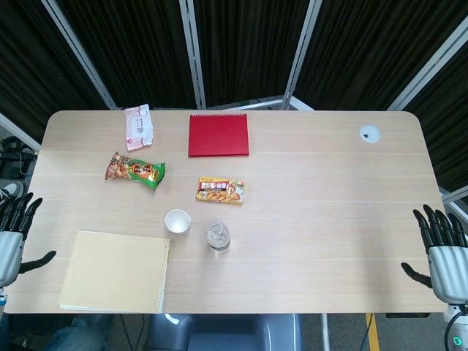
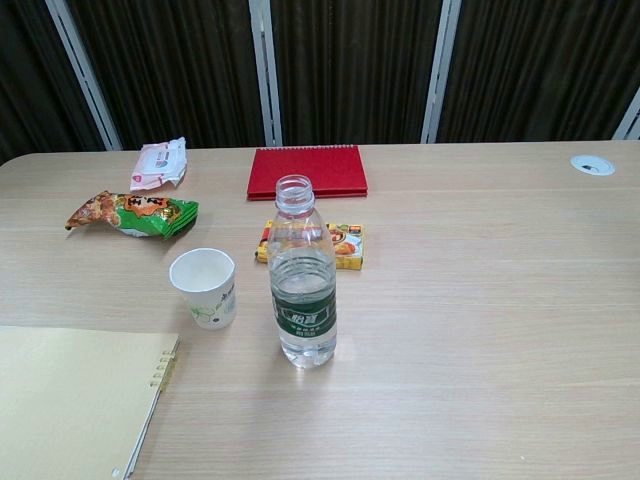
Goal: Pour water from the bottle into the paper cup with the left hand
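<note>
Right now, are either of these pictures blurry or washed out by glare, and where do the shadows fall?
Head view: sharp, evenly lit, no glare on the table; the hands sit at the frame edges. Chest view: the bottle and paper cup are in focus, with only soft, faint shadows on the table at their bases; the clear plastic shows small highlights, nothing washed out.

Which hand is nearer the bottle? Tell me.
Left. The left hand hangs open off the table's left edge, with the paper cup between it and the bottle. The right hand sits open off the far right edge, farther away.
</note>
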You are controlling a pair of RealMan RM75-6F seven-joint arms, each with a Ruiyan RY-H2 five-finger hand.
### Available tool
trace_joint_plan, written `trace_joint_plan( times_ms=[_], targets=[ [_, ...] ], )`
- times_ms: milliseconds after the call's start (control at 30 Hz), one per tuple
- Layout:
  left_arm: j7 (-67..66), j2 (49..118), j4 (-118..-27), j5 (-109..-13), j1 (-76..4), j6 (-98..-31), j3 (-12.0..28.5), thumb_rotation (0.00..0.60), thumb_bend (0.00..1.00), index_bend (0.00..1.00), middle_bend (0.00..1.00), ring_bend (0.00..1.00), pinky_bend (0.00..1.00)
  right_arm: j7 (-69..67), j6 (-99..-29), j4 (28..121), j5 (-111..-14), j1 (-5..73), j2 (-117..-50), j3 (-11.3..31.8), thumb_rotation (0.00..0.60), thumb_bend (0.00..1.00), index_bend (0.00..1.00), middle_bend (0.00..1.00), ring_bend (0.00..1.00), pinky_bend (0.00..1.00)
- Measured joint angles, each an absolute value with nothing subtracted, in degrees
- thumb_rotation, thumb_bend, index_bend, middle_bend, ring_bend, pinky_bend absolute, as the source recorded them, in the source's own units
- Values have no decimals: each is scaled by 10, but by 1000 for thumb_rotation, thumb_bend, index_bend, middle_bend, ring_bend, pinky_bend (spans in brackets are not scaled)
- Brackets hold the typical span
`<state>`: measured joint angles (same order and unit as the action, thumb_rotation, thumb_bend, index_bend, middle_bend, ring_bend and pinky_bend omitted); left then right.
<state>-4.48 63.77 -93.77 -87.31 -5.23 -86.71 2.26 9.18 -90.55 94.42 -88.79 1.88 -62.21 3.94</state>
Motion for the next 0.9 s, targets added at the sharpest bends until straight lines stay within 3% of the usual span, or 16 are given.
trace_joint_plan(
  times_ms=[433,633,900],
  targets=[
    [48,645,-926,-918,-74,-853,15,600,0,0,0,0,0,92,-898,948,-879,22,-621,44,600,0,0,0,0,0],
    [165,678,-917,-930,-142,-766,22,600,0,0,0,0,0,90,-878,943,-849,31,-624,57,600,0,0,0,0,0],
    [267,787,-863,-927,-258,-638,46,600,0,0,0,0,0,87,-849,928,-804,44,-628,75,600,0,0,0,0,0]
  ],
)
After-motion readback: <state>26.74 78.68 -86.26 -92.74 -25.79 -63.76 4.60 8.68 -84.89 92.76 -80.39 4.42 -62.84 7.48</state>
